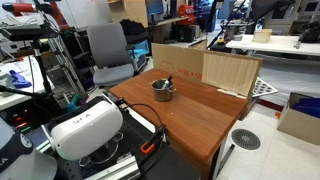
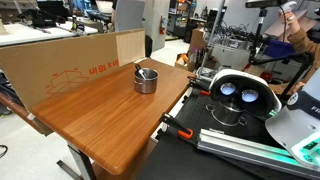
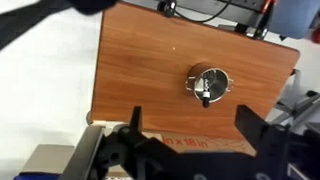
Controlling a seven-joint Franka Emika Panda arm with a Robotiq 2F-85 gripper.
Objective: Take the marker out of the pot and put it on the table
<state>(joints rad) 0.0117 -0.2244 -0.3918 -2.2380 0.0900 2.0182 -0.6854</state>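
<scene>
One marker (image 2: 141,70) leans in one pot (image 2: 146,86) on one table (image 2: 100,120).

- Grey office chair (image 1: 108,50), standing among cluttered lab benches.
- Pale plywood board (image 1: 230,72), upright, just beside a cardboard sheet (image 2: 70,62) with red print.
- Round grate (image 1: 245,139) in the floor.
- White table (image 1: 272,45), well behind.
</scene>
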